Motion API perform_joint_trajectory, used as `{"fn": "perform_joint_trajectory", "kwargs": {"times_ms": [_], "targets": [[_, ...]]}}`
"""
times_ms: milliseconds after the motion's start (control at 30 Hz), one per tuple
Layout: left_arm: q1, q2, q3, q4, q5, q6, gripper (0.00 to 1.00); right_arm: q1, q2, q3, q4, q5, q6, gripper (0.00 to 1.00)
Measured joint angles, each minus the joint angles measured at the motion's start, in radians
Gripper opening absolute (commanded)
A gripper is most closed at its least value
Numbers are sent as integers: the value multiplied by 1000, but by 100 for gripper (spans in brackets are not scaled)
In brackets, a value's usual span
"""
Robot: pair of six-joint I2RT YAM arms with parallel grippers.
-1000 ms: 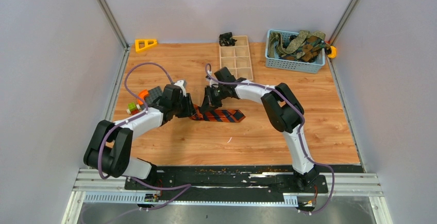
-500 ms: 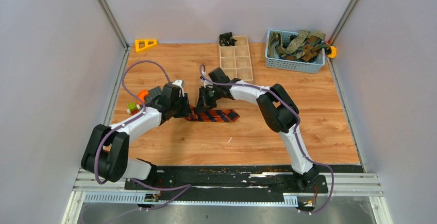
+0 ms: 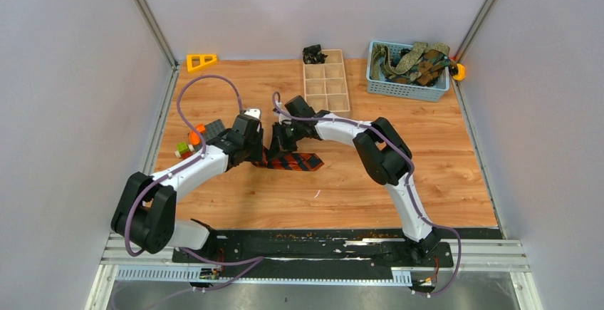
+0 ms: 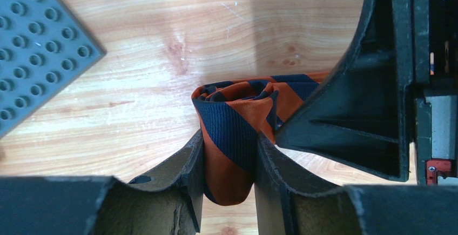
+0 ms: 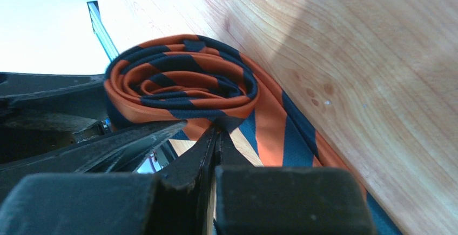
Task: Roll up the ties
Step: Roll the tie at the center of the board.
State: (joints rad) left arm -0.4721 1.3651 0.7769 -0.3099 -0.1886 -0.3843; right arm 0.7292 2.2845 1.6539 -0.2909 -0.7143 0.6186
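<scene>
The orange and navy striped tie (image 3: pixel 293 160) lies on the wooden table, part rolled, with a short flat tail pointing right. In the left wrist view its roll (image 4: pixel 233 117) stands on edge between my left gripper's fingers (image 4: pixel 229 162), which are shut on it from both sides. My right gripper (image 5: pixel 219 133) is shut, its tips pinching the outer layer where the tail (image 5: pixel 281 132) leaves the coil (image 5: pixel 178 86). From above, the left gripper (image 3: pixel 255 147) and right gripper (image 3: pixel 280 143) meet at the roll. More ties (image 3: pixel 414 59), olive and brown, fill the basket.
A blue basket (image 3: pixel 403 88) stands at the back right, a wooden compartment tray (image 3: pixel 326 83) at the back middle with a dark bundle (image 3: pixel 312 54) in its back left corner. An orange triangle (image 3: pixel 201 60) lies back left. A grey studded plate (image 4: pixel 38 46) and coloured blocks (image 3: pixel 191 141) sit by the left arm.
Both grippers have shifted left with the roll, and the tie's flat tail has been drawn left and grown shorter.
</scene>
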Motion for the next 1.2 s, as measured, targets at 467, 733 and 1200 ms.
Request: {"fn": "perform_joint_trajectory", "kwargs": {"times_ms": [467, 733, 1200], "targets": [[-115, 90, 76, -60, -240, 49, 17, -116, -188, -188, 4, 10, -24, 15], [-157, 138, 103, -75, -328, 59, 17, -149, -250, -266, 20, 26, -43, 37], [-235, 245, 175, -128, -486, 61, 17, -219, -349, -352, 21, 60, -49, 41]]}}
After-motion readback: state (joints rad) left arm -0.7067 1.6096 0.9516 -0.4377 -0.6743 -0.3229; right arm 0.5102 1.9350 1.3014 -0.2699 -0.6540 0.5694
